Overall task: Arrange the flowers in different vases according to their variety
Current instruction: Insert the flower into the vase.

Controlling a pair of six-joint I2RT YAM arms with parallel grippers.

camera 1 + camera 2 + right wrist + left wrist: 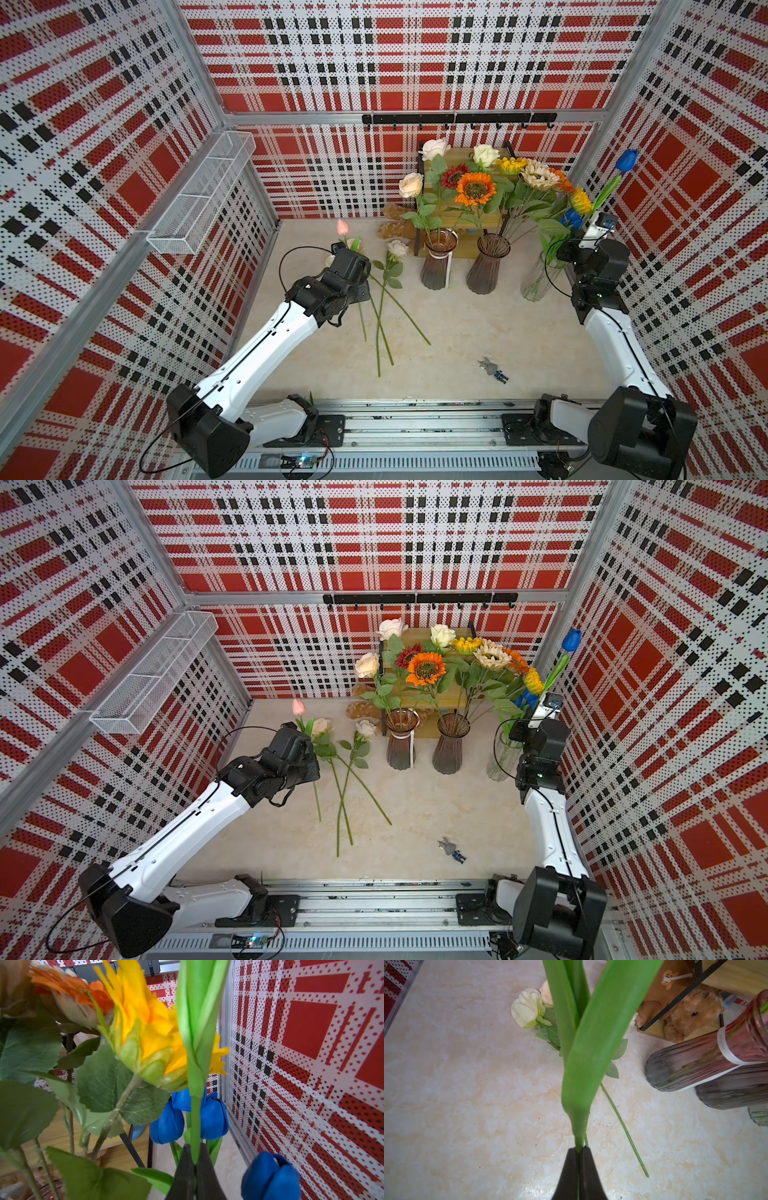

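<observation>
Plaid walls (374, 62) enclosed a marble table (457, 332) where ribbed vases (436, 266) held roses (410, 185) and sunflowers (476, 189). Left gripper (578, 1152) was clamped on a pink tulip (342, 226) beside loose roses (397, 248); right gripper (195, 1159) pinched a blue tulip (626, 160) by the clear vase (536, 282).

vases (487, 266) stand before the shelf (461, 154); loose flowers (398, 249) lie to their left.

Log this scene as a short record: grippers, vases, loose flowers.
left gripper: shut on stem of pink tulip
right gripper: shut on stem of blue tulip, held upright by clear vase
clear vase: other blue tulips inside
rose vase: ribbed, cream roses standing in it
sunflower vase: ribbed, mixed sunflowers
loose roses: three, lying on table
</observation>
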